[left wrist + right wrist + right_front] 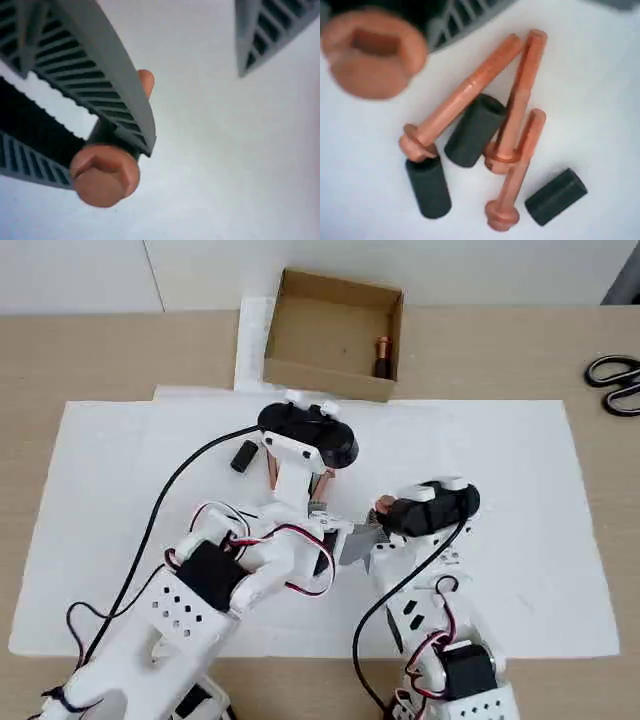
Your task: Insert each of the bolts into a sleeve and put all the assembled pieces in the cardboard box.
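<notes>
In the high view the box [335, 285] sits at the far edge of the paper [520, 490], with one finished piece [382, 357] lying by its right wall. Scissors [615, 383] lie on the table [60, 350] well off to the right, and a lone sleeve [244, 455] rests on the paper beside the left arm [200, 580]. That arm's wrist stands over the loose bolts [270, 468], so little more than two shafts peep out at its sides. The right gripper [372, 525] sits close by near mid-paper, with the held bolt [383, 504] showing orange at its top. The left wrist view gives the close look: the held bolt hangs tilted over bare paper, run through a dark sleeve [102, 134] with its tip poking out beyond. The left gripper [192, 110] is spread wide with nothing between its fingers, and one finger [115, 85] of the right gripper crosses in front of the dark sleeve. In the right wrist view the bolt's head is big and close, clamped in the right gripper. Beyond it lies the pile — three loose bolts and three sleeves [472, 130] flat on the paper, one sleeve touching the two bolts either side of it.
</notes>
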